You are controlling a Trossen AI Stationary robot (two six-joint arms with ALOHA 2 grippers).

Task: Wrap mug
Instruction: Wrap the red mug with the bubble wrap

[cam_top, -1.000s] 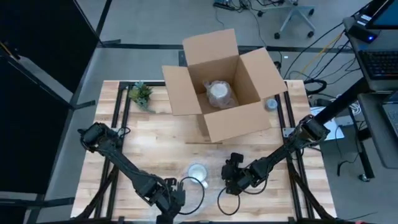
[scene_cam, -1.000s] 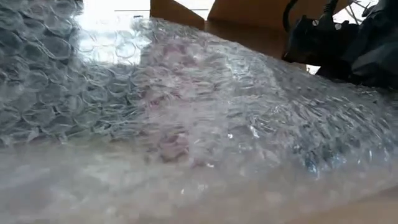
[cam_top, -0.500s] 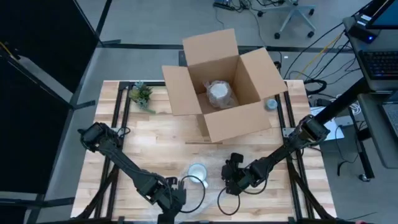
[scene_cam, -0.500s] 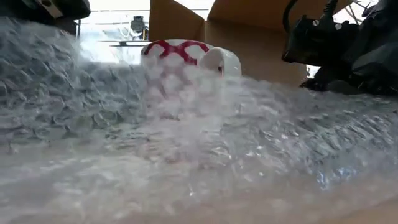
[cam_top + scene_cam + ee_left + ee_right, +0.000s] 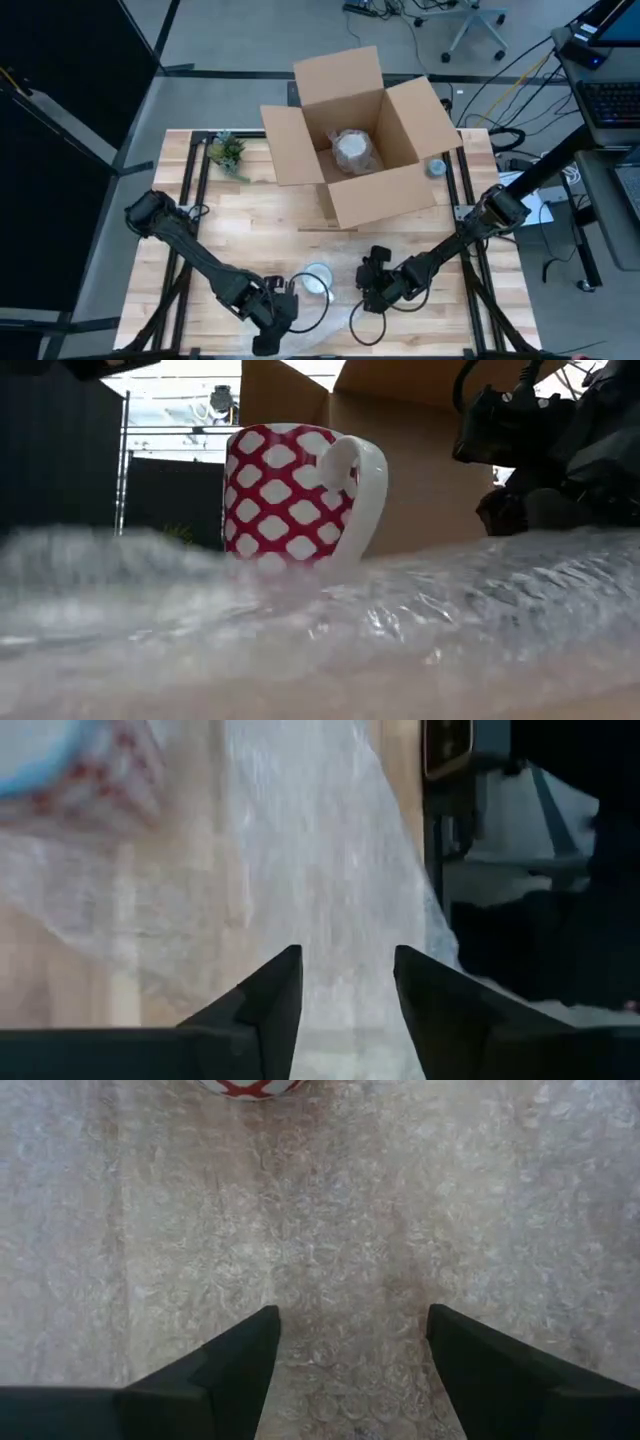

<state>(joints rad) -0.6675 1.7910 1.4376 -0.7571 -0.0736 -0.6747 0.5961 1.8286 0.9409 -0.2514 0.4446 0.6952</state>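
Observation:
A white mug with a red lattice pattern (image 5: 290, 495) stands upright on a sheet of clear bubble wrap (image 5: 400, 630) near the table's front edge; from above its white inside (image 5: 317, 279) shows. My left gripper (image 5: 276, 308) is open just left of the mug, low over the wrap (image 5: 320, 850). My right gripper (image 5: 371, 287) is open just right of the mug, fingers spread over the wrap (image 5: 330, 1230), with the mug's base (image 5: 250, 1085) ahead of it. My left gripper has open fingers (image 5: 265, 1000) over the bubble wrap; I cannot tell whether they touch it. My right gripper has spread fingers (image 5: 235, 1360) pointing at the flat wrap beside the mug; I cannot tell whether they rest on it.
An open cardboard box (image 5: 400, 200) stands at the table's far middle with a bubble-wrapped item (image 5: 352, 150) inside. A small green plant (image 5: 228, 152) lies at the far left, a small roll (image 5: 436, 167) right of the box. Bare wood lies between box and mug.
The near part of the bubble wrap, which stood raised in front of the low camera and hid the mug, has sunk lower, and the mug now shows except for its base. My left gripper has shifted a little away from the mug.

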